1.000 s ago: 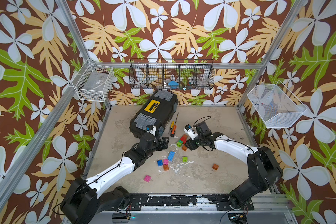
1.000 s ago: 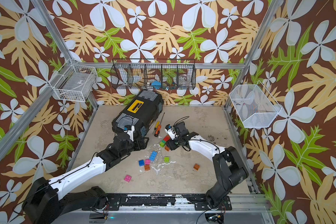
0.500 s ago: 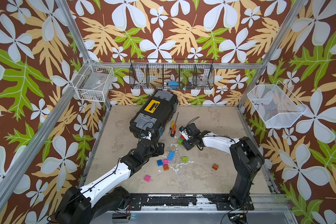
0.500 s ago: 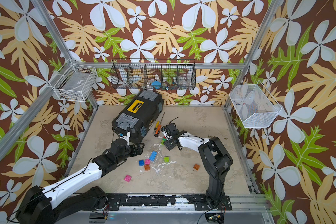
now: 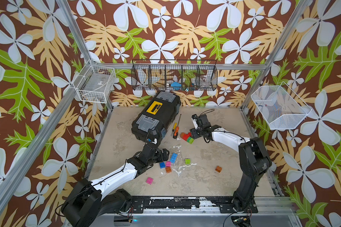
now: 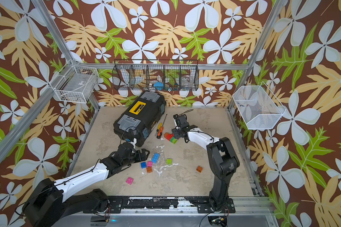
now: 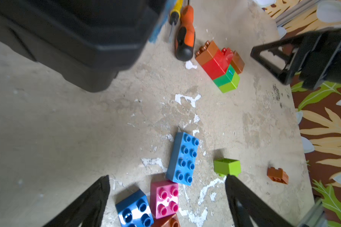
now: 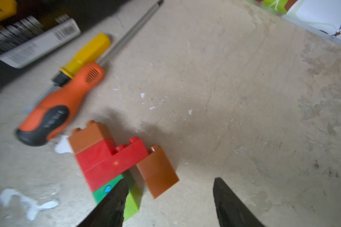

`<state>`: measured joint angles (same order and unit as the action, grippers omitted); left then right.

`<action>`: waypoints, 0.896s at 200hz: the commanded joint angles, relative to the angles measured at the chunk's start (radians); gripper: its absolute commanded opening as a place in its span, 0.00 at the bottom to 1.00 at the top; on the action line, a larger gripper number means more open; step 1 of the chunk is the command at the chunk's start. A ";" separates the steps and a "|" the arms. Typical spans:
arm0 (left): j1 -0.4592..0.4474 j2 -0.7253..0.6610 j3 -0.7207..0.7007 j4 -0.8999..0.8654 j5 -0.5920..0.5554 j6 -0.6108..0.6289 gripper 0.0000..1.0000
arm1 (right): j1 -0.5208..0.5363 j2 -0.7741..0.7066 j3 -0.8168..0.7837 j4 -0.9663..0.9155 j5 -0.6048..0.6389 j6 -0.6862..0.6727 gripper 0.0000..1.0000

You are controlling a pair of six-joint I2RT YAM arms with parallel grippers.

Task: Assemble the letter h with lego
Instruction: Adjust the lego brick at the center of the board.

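The right claw (image 8: 169, 184) sat open and empty by the brick stack (image 8: 110, 163). The wide-open left claw (image 7: 166, 179) was coming down near the long blue brick (image 7: 183, 158).

Both arms pair glossy white shells with matte black joints. The left arm (image 5: 114, 177) has a long white forearm link and a bulky black shoulder housing (image 5: 81, 206). A thin black cable (image 5: 122, 170) runs along the white shell. The right arm (image 5: 229, 138) also has a white link, followed by a scuffed, dusty black elbow block (image 5: 253, 157). Another thin black cable loop (image 5: 206, 110) shows by its wrist. The left gripper (image 5: 165, 153) and right gripper (image 5: 191, 134) are black with tapered, wedge-shaped fingers (image 7: 87, 204). From the side, the fingers are open triangular frames. Both arms bolt to a black base rail (image 5: 165, 203) with chipped paint and silver screws (image 5: 140, 206).
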<state>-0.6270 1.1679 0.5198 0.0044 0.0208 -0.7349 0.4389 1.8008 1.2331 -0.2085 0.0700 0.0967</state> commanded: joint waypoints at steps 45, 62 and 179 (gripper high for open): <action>-0.117 -0.058 -0.044 -0.014 -0.025 -0.123 0.92 | 0.107 -0.374 -0.344 0.037 -0.267 0.043 0.65; -0.138 -0.064 -0.047 -0.061 -0.044 -0.168 0.92 | 0.190 -0.476 -0.410 -0.015 -0.251 0.027 0.65; -0.148 -0.194 -0.148 -0.226 -0.309 -0.411 0.68 | 0.446 -0.725 -0.650 -0.004 -0.033 0.534 0.58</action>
<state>-0.7738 1.0149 0.3885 -0.2028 -0.2226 -1.0851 0.8825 1.0424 0.6052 -0.2855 -0.0463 0.5499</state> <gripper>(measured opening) 0.674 0.584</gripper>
